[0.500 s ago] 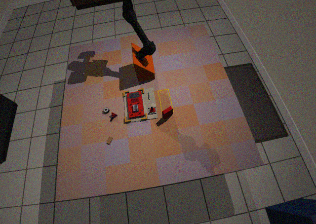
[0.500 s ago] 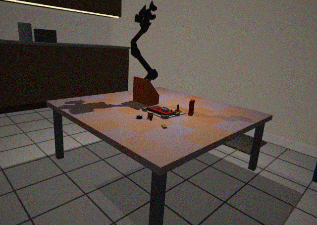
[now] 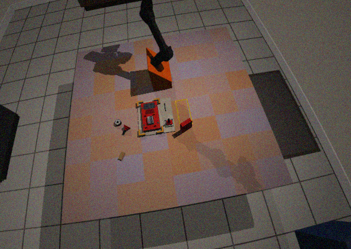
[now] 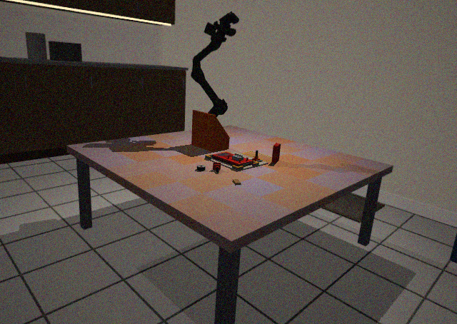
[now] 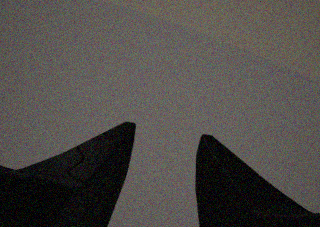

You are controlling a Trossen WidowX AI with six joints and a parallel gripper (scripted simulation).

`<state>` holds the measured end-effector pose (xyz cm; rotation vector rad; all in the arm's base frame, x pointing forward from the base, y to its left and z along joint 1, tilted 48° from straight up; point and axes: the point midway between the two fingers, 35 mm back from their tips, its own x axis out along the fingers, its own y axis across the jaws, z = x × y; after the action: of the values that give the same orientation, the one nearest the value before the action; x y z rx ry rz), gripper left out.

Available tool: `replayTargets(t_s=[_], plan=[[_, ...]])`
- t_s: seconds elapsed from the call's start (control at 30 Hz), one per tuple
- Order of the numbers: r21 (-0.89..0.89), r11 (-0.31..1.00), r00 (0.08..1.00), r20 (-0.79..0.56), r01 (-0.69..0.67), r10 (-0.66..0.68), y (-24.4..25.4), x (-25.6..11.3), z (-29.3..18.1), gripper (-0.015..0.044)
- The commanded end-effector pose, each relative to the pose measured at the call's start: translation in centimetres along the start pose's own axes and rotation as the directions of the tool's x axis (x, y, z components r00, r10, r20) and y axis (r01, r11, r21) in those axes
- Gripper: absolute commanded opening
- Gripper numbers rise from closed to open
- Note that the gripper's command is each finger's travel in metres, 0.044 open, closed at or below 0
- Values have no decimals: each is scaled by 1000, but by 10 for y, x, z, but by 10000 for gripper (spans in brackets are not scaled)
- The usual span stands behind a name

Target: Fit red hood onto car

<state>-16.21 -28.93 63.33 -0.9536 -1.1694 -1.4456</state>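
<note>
The red car chassis [image 3: 155, 124] [image 4: 223, 157] sits in the pale jig [image 3: 169, 106] with orange corner blocks. The grey engine block [image 3: 149, 119] [image 4: 238, 157] is on its deck. The pegs are too small to make out. A red block-like piece, apparently the hood [image 3: 186, 123] [image 4: 275, 153], stands on edge on the table, right of the jig at one corner of a yellow outline. My gripper [image 4: 234, 24] [image 5: 167, 139] is raised high above the table, far from hood and car. Its fingers stand apart with nothing between them. It is outside the top view.
A small red part with a black post [image 3: 169, 122] [image 4: 256, 155] stands on the jig's right side. A round wheel-like part [image 3: 117, 123] [image 4: 201, 168], a small red and black piece [image 3: 126, 128] [image 4: 216, 166] and a tan block [image 3: 121, 156] [image 4: 236, 182] lie nearby. The arm stands on an orange pedestal [image 3: 167, 72] [image 4: 206, 132].
</note>
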Motion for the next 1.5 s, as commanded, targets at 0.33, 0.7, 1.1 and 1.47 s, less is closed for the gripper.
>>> replayTargets(t_s=[0.33, 0.7, 1.1, 1.47], plan=[[187, 964, 931, 345, -191, 118, 50, 4, 149, 0], [330, 800, 768, 596, -500, 234, 108, -22, 269, 0], [324, 425, 489, 789, -845, 371, 187, -87, 376, 0], [261, -50, 204, 848, -964, 490, 266, -172, 438, 0]])
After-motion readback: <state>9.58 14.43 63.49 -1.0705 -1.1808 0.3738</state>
